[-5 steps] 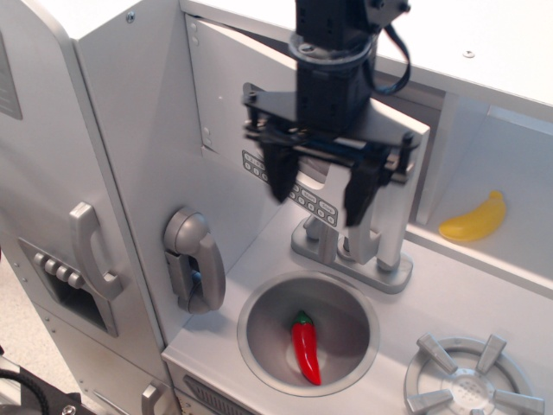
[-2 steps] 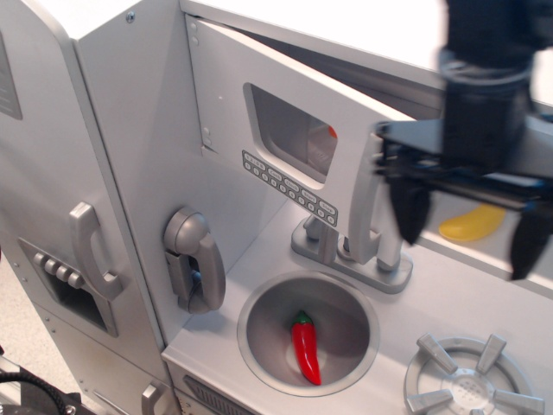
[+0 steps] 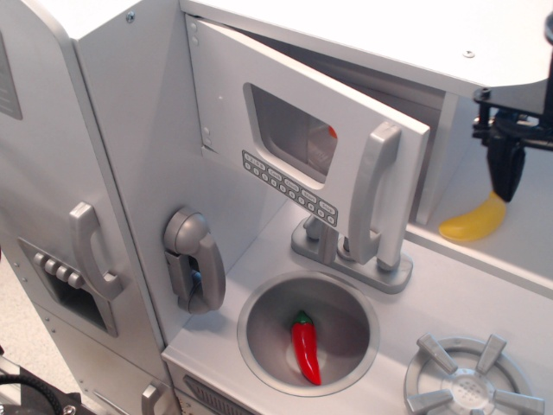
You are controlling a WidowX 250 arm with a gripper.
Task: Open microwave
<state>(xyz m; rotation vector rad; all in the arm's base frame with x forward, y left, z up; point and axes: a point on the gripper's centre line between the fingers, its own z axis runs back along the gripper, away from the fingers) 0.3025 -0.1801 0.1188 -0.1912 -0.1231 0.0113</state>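
The microwave (image 3: pixel 226 82) is the silver-grey compartment at the upper middle. Its door is ajar: hinged on the left, with the right edge swung out toward me. The door has a dark rounded window (image 3: pixel 289 130), a button strip (image 3: pixel 289 188) below it, and a vertical silver bar handle (image 3: pixel 380 194). My gripper (image 3: pixel 549 177) is at the far right edge, well clear of the handle and touching nothing. Only its left black finger (image 3: pixel 505 169) shows. That finger sits at the outer end of the rail, so the jaws stand open and empty.
A yellow banana (image 3: pixel 473 223) lies on the shelf right under my finger. A red pepper (image 3: pixel 305 346) lies in the round sink (image 3: pixel 259 333). The faucet (image 3: pixel 346 255) stands just below the door handle. There is a toy phone (image 3: pixel 194 259), a fridge door handle (image 3: pixel 91 251), and a stove burner (image 3: pixel 471 380).
My gripper has moved from in front of the microwave handle far to the right and slightly up, mostly out of frame. The door stays ajar.
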